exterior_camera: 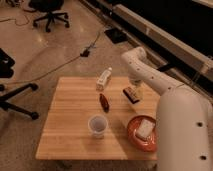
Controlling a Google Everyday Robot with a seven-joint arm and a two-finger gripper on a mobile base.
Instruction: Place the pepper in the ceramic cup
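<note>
Currently the pepper (pixel 104 102) is lying on the wooden table (pixel 65 125) between the white bottle (pixel 104 79) and the ceramic cup (pixel 97 126), its long axis being aligned roughly toward both. The gripper (pixel 133 89) is being held over the dark block (pixel 130 95), off to the pepper's right in the view; whether it is open cannot be told.

One each: pepper (pixel 104 102), cup (pixel 97 125), bottle (pixel 103 79), plate (pixel 130 134), block (pixel 130 95), hand (pixel 134 86) above block

Lab: swivel chairs (pixel 50 12), floor cables (pixel 65 62); tool (pixel 133 91) above table (pixel 70 130).
</note>
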